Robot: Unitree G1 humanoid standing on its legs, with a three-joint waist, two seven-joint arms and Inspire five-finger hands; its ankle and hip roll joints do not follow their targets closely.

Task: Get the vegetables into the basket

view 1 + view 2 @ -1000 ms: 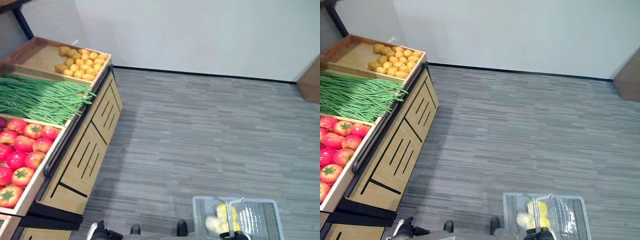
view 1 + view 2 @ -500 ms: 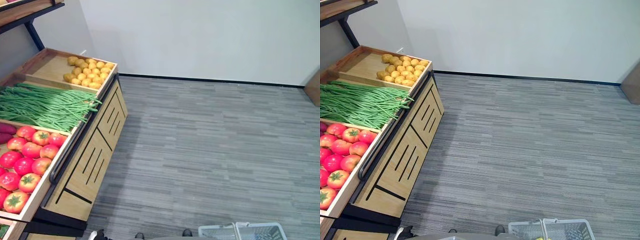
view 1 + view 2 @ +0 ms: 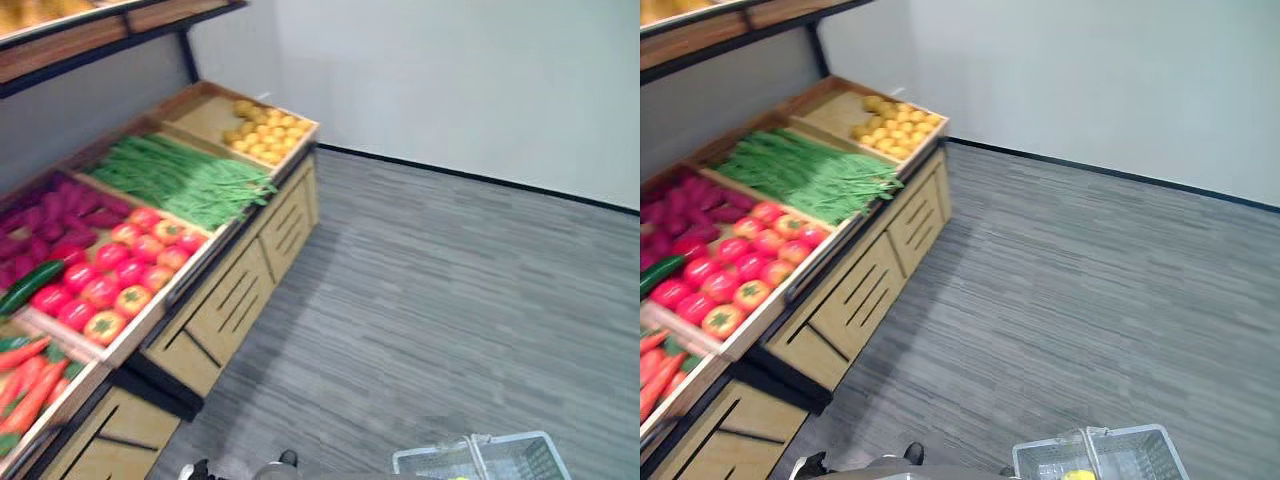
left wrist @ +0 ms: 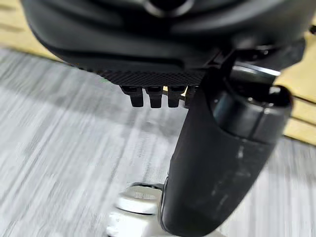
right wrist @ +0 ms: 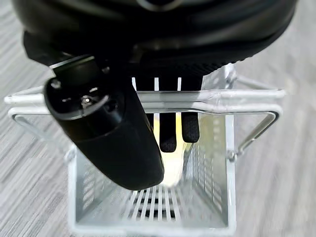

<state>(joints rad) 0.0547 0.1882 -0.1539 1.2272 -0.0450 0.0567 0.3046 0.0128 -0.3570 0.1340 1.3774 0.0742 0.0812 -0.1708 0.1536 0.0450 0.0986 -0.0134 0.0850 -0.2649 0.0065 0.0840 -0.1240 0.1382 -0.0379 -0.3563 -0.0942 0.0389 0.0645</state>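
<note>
A long wooden produce stand (image 3: pixel 225 310) runs along the robot's left side, its slanted bins holding small yellow potatoes (image 3: pixel 262 135), a heap of long green beans (image 3: pixel 185 178), red tomatoes (image 3: pixel 120 270), dark purple sweet potatoes (image 3: pixel 60 215), one green cucumber (image 3: pixel 30 287) and orange carrots (image 3: pixel 25 385). Grey striped carpet floor (image 3: pixel 450 310) and a plain white wall cover the rest of the scene.

At the robot's lower right hangs a light grey plastic shopping basket with thin wire handles (image 3: pixel 1135 450). The right hand (image 5: pixel 106 128) is clenched around those handles, fingers hooked over the bar and the thumb crossing in front. Inside the basket lies something pale yellow (image 5: pixel 170 168), too hidden to name.

The left hand (image 4: pixel 222 163) hangs low over the carpet beside the stand's wooden front, fingers open, grasping nothing.

The vegetables to be collected lie in the bins, well apart from both hands.

Risks, as a judgement: the basket hangs from the handles alone, so a sharp turn toward the stand could swing it and knock it against the wooden front, or tip out what it holds. The left hand is low and open; reaching without raising it could shove tomatoes or roll them off the slanted bin. The beans are loose and tangled, so a grasp may drag extra strands over the edge.
</note>
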